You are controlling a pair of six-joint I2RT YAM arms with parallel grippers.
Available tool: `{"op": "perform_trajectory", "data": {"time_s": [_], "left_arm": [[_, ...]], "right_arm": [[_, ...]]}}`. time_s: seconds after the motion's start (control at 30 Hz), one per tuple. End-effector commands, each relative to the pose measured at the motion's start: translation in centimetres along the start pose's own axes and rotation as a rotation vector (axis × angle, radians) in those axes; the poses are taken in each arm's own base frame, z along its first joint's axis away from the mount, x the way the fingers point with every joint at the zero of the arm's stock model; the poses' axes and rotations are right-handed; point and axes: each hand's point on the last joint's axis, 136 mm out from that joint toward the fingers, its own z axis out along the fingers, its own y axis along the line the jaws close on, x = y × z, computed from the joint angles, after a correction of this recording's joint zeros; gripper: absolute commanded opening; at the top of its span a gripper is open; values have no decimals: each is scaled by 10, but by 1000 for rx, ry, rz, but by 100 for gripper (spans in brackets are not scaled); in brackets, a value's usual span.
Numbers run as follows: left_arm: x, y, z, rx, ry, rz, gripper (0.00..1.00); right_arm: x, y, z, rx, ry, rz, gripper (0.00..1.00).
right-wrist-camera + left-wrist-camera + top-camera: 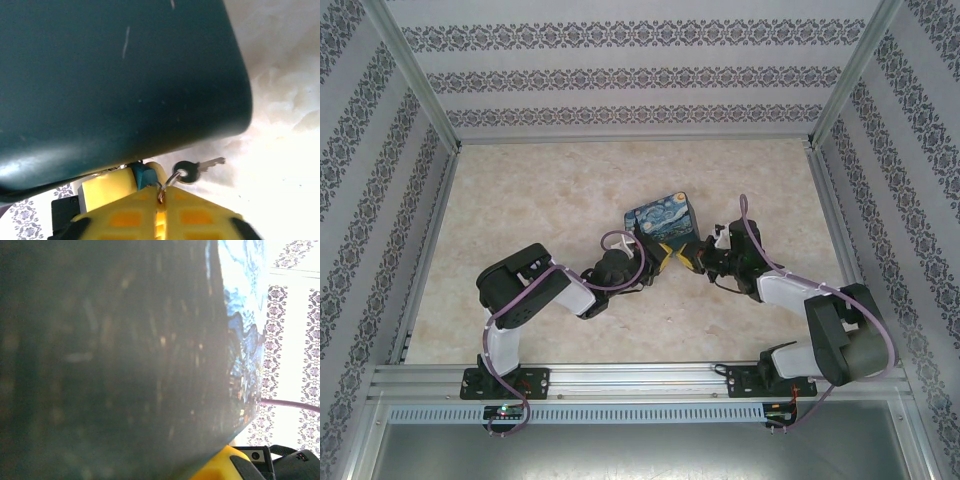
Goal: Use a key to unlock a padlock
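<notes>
Pressed almost against the left wrist lens, the box [125, 360] shows mostly its broad dark side, with the blue-and-yellow painted face as a strip along the right edge. From above it is a squarish block tipped up off the worktop [540, 190], near the middle and between the two arms.

Against its lower edge, in the right wrist view, sits a small bluish head that looks like the key [145, 175]. Whether its blade is fully in the keyhole cannot be told. A thin wire ring [172, 178] runs from there and carries a second key [200, 167], which has a dark head and a pale blade and hangs free.

The right end effector [161, 192] has its yellow fingers brought together, nipping the ring rather than the key head. The left end effector [660, 255] is closed at the block's lower left corner and seems to clamp the padlock, its yellow fingers visible from above.

The step in hand looks like seating and turning the key. The next move probably calls for a grip on the bluish head itself and a clean twist while the left arm holds the padlock steady.
</notes>
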Motion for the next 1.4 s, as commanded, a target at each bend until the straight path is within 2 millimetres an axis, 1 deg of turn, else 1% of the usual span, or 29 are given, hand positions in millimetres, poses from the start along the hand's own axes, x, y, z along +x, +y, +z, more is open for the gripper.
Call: {"op": "perform_trajectory", "data": {"time_s": [0.0,0.07,0.13,0.27,0.4,0.47,0.57,0.73,0.9,0.97,1.13,1.27,1.37], "left_arm": [[14,-12,0,45,54,2,0],[11,-8,-1,32,47,3,0],[7,-3,-3,19,40,9,0],[1,7,-6,-16,36,21,0],[-3,16,-8,-62,43,41,0],[-4,20,-8,-88,53,54,0],[-5,23,-9,-135,74,77,0],[-7,28,-15,-222,107,101,0],[-6,25,-22,-287,138,128,0],[-4,23,-24,-314,149,139,0],[-1,18,-28,-370,180,162,0],[1,15,-28,-390,197,169,0],[2,13,-29,-398,203,172,0]], "right_arm": [[4,24,-6,-72,17,-72,33],[7,16,-12,-61,23,-70,41],[11,5,-19,-40,34,-64,44],[20,-15,-31,13,47,-71,45],[24,-24,-37,70,45,-131,46],[22,-24,-38,90,37,-177,46],[19,-21,-39,149,18,-306,45],[15,-20,-42,330,-43,-593,43],[13,-25,-39,441,-109,-816,39],[15,-24,-38,459,-122,-895,38],[27,-16,-30,471,-123,-1096,36],[37,-9,-20,458,-116,-1184,36],[38,-13,-13,482,-99,-1213,39]]}}
